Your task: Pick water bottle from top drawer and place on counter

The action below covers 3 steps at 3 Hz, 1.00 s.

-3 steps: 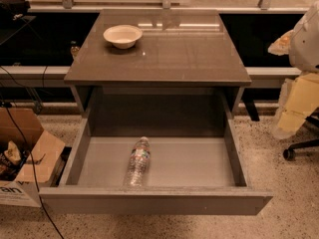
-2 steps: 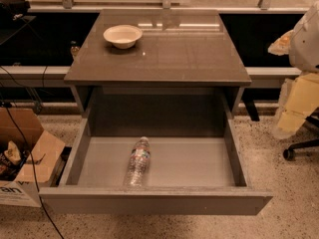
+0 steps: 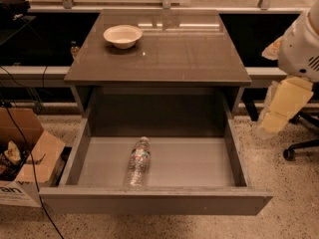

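The clear ribbed water bottle [image 3: 138, 161] could be rolled aside in the grey top drawer [image 3: 199, 203] by the beige gripper [image 3: 281, 106], far right, which is fully open

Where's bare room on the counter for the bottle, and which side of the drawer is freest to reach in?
The counter is bare across its middle, right and front; only the white bowl fills the back-left corner. In the top drawer, the floor right of the water bottle is the widest gap. The gripper hangs outside the drawer, far right.
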### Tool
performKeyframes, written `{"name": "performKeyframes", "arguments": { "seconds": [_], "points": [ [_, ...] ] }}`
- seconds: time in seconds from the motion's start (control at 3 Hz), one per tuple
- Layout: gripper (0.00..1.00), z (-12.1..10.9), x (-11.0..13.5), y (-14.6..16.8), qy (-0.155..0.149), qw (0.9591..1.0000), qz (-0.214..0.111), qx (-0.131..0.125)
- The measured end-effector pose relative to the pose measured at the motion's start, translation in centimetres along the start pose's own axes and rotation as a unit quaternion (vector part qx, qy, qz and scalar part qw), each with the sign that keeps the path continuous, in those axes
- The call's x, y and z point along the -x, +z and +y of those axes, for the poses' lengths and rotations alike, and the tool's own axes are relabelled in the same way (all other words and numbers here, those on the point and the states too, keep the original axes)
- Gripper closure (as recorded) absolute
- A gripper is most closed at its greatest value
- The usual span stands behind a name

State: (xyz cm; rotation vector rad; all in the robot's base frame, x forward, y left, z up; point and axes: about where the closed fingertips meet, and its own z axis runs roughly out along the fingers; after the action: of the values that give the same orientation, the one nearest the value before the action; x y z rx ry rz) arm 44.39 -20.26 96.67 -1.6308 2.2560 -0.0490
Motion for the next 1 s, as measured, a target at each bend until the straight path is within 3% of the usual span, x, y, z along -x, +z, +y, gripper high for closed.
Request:
{"name": "performKeyframes", "arguments": {
  "seconds": [0.33,0.67,1.0],
  "points": [
    [0.00,0.5,2.0,2.2,0.053,0.9978,-0.037,0.009],
    [0.00,0.6,4.6,5.7,0.110,0.9907,-0.074,0.032],
    [0.00,0.3,6.5,9.6,0.165,0.9804,-0.096,0.050]
  ]
}}
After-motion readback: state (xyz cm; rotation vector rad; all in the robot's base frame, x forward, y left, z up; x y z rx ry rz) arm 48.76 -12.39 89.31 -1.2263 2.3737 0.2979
